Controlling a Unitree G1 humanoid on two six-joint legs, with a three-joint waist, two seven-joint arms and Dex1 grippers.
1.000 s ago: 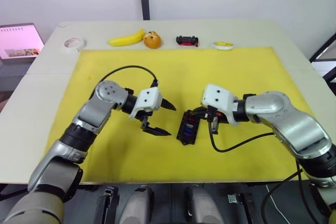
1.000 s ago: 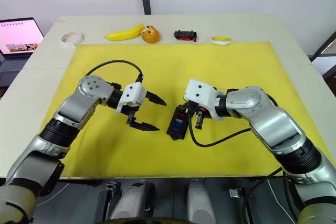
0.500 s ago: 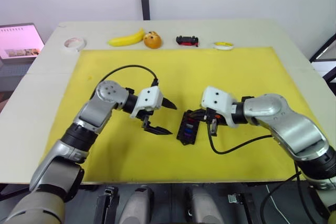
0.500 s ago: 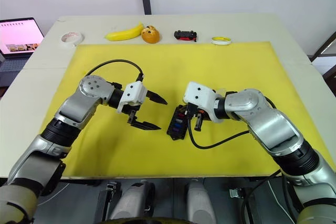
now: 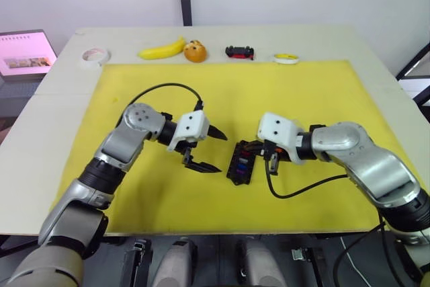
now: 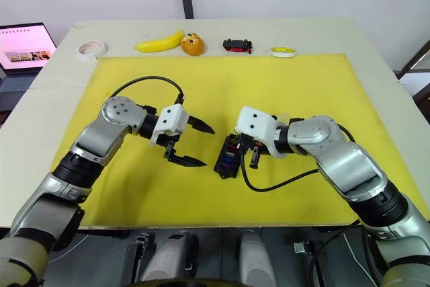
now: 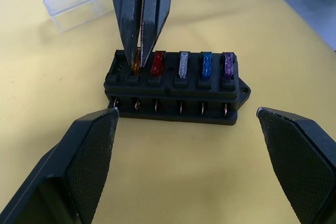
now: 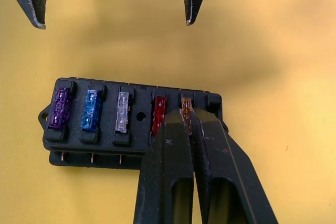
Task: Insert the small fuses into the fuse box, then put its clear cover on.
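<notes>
Barely shifted right hand (image 8: 185,116) pinching brown fuse (image 7: 135,65) in fuse box (image 7: 176,95); left hand (image 5: 209,149) spread.

Black fuse box (image 7: 176,90) with orange, red, grey, blue, purple fuses (image 7: 180,64); yellow mat (image 5: 295,92).

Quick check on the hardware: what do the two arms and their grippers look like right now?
Both arms have silver-grey metal links with black joints and white wrist housings. A black cable loops beside each forearm. The left gripper and right gripper each have two black tapered fingers, textured on the inner pads.

fuse box (image 5: 240,163) between both grippers, clear cover (image 7: 79,9) seemingly behind it
</notes>
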